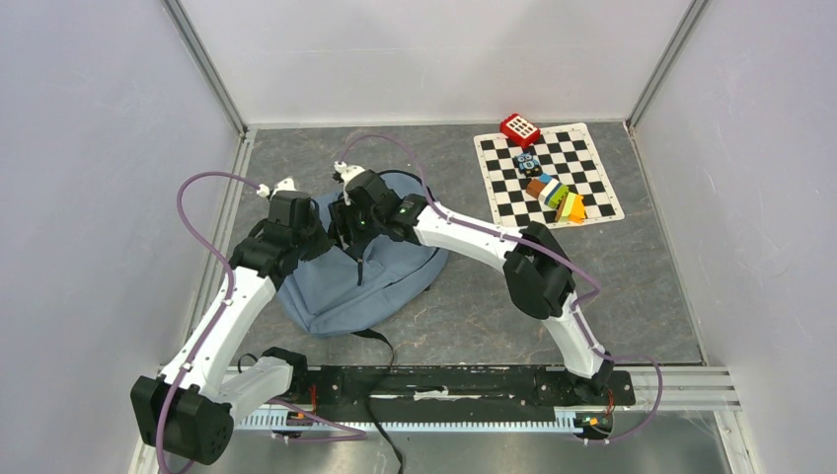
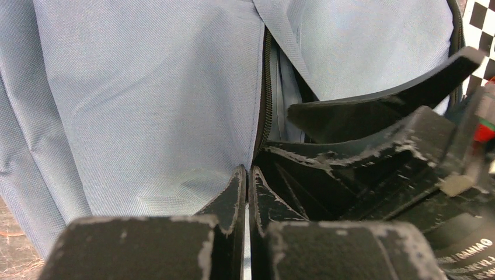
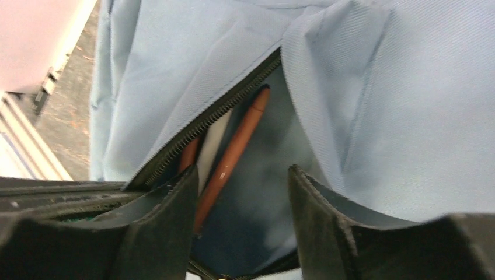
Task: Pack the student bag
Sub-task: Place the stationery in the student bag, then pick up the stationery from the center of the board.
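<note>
Fingers (image 2: 232, 201) of the left gripper (image 2: 247, 173) are clenched together, their tips at the black zipper edge of the large soft blue-grey fabric student bag (image 1: 355, 286); whether cloth is pinched between them cannot be told. The right gripper (image 3: 242, 172) is released, its two black fingers standing apart over the unzipped opening. Inside that opening lies a slim orange-brown pen (image 3: 230, 157), slanted along the zipper, with something pale just beside it.

The bag lies flat on a dark grey, stone-patterned table top (image 1: 592, 286), left of centre, and both arms meet over its far end. Plain white walls (image 1: 434, 59) close the far side and both flanks, with metal posts in the far corners. A black-and-white chequered mat (image 1: 592, 158) sits in the far right corner, well apart from the bag, carrying a red block with white squares (image 1: 520, 129) at its far edge and a cluster of small coloured blocks (image 1: 558, 197) near its middle. Grey surface shows between bag and mat and along the right side. A metal rail (image 1: 474, 380) runs along the near edge, holding the arm bases.
</note>
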Available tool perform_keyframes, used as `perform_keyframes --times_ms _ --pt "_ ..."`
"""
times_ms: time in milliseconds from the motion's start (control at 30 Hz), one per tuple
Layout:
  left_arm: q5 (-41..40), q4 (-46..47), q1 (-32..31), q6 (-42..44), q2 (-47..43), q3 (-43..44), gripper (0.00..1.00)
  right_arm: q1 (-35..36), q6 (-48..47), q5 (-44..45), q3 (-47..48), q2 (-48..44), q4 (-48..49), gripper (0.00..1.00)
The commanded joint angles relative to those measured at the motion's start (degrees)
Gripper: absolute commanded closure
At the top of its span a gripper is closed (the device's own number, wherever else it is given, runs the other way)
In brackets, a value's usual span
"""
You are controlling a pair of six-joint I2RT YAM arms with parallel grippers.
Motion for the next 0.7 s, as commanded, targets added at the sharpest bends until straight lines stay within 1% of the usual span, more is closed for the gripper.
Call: perform_keyframes --times_ms 0,133,267,400,467,567,667 --pt "-0.2 2.1 0.2 1.2 -1.7 1.5 0.98 -0.8 -5.4 8.0 0.7 -8.2 0.1 0.32" --pt "-1.1 1.8 0.2 1.2 -2.0 1.1 0.98 -4.8 -8.6 13.0 -1.9 -13.9 -1.1 0.21" --pt "-2.7 0.5 0.3 1.1 -2.3 0.9 0.98 -12.5 -10.0 14.1 -7.4 -20.2 -2.2 0.16" --pt "-6.9 -2.3 0.9 -0.4 -2.3 0.7 0.98 -20.6 -7.2 15.1 -16.2 -25.6 -1.0 0.18" --pt "-7.9 -3.4 1.6 -1.2 -2.5 0.2 0.98 -23.3 -6.8 15.4 -19.3 -26.0 -0.4 0.2" --pt "-9.1 -4.6 2.5 -2.3 -3.0 -0.9 0.98 -24.9 -6.8 15.7 -21.0 -23.8 -0.6 0.23" --pt "-9.2 -5.9 4.2 -3.5 -3.6 -1.8 0.98 -25.1 -6.1 14.5 -20.4 -20.2 -1.2 0.26"
